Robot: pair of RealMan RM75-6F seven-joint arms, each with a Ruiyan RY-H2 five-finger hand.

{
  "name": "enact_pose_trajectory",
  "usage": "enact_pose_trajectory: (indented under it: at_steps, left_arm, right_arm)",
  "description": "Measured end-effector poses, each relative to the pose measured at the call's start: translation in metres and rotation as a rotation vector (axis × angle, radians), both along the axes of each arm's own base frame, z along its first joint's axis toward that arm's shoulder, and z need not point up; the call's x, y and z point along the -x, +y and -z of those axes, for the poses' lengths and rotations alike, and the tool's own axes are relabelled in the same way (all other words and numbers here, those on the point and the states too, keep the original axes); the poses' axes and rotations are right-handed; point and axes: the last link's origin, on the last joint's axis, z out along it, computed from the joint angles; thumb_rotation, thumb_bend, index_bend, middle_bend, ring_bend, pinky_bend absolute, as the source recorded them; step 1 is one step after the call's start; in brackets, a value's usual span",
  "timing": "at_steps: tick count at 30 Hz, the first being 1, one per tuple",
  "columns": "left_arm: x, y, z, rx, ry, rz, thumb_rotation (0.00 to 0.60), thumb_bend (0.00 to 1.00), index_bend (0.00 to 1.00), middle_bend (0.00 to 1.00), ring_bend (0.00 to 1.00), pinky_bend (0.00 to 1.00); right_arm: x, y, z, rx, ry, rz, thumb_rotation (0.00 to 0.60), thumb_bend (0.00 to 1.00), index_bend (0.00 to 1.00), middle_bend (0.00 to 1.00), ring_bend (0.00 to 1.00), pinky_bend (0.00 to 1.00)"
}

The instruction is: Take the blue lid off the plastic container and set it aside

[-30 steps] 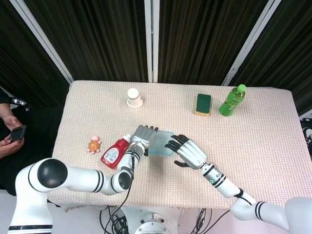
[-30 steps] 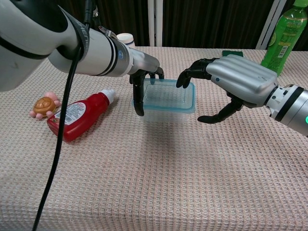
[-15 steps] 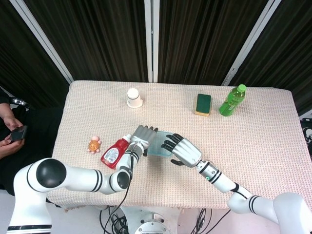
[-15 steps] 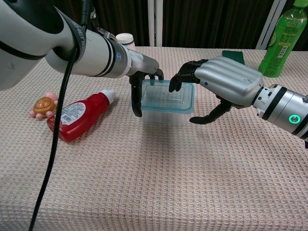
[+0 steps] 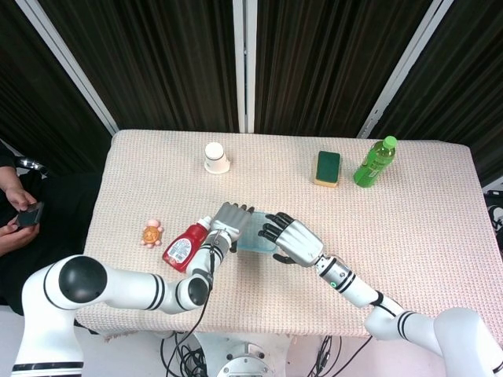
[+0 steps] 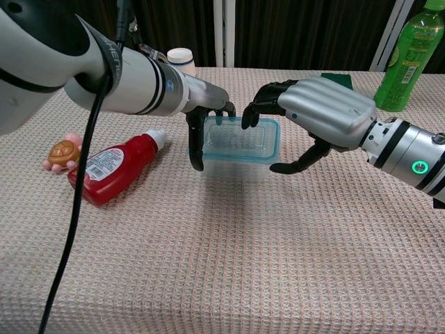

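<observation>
Left hand point(image 6: 206, 124) had the plastic container point(image 6: 240, 149) braced from its outer side: thumb down the near left wall, fingers hooked over the far left corner, so it was gripping the tub. Right hand point(image 6: 314, 117) was arched over the opposite end, dark fingertips point(image 6: 248, 115) at the top rim of the blue lid point(image 6: 240, 138), thumb curled low by the near right corner. Couldn't tell whether those fingertips actually touched the rim or sat just above it; nothing pinched that I could see, fingers apart, so I'd call that hand empty.

Lid looked seated on the container, which sat between the two hands, with only the right fingertips reaching its edge in the head view point(image 5: 253, 232).

My read on the step: right hand was setting up the peel, grip not yet made. To do it well:
- get fingertips under the lid lip at one corner, thumb opposing from the near edge, rather than pushing flat on top
- lift one corner first, then roll off; a straight pull probably drags the whole tub up
- left hand needs to press down and inward while the right lifts, tub looks light and the woven cloth point(image 6: 222, 264) gives little grip
- thin walls likely flex, so squeeze moderately or the lid may bind

Set-down spot: open cloth to the outer side of the right hand. Ketchup bottle point(image 6: 115, 165) lay just outside the left hand, so avoid that way.
</observation>
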Motion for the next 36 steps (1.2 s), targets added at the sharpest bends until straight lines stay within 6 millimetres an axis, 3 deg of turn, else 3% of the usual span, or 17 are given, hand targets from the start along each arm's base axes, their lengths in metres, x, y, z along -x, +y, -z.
enact_pose_trajectory:
  at_steps: [30,36]
  left_arm:
    - [0.004,-0.003,0.005,-0.020,0.026,0.041,0.600,0.02,0.17,0.26,0.20,0.26]
    - [0.004,-0.004,0.006,-0.023,0.027,0.044,0.600,0.02,0.17,0.26,0.20,0.26]
  right_arm:
    - [-0.008,-0.004,-0.010,-0.035,-0.098,0.028,0.600,0.16,0.38,0.36,0.17,0.26]
    - [-0.009,-0.004,-0.010,-0.032,-0.106,0.032,0.600,0.22,0.40,0.37,0.17,0.26]
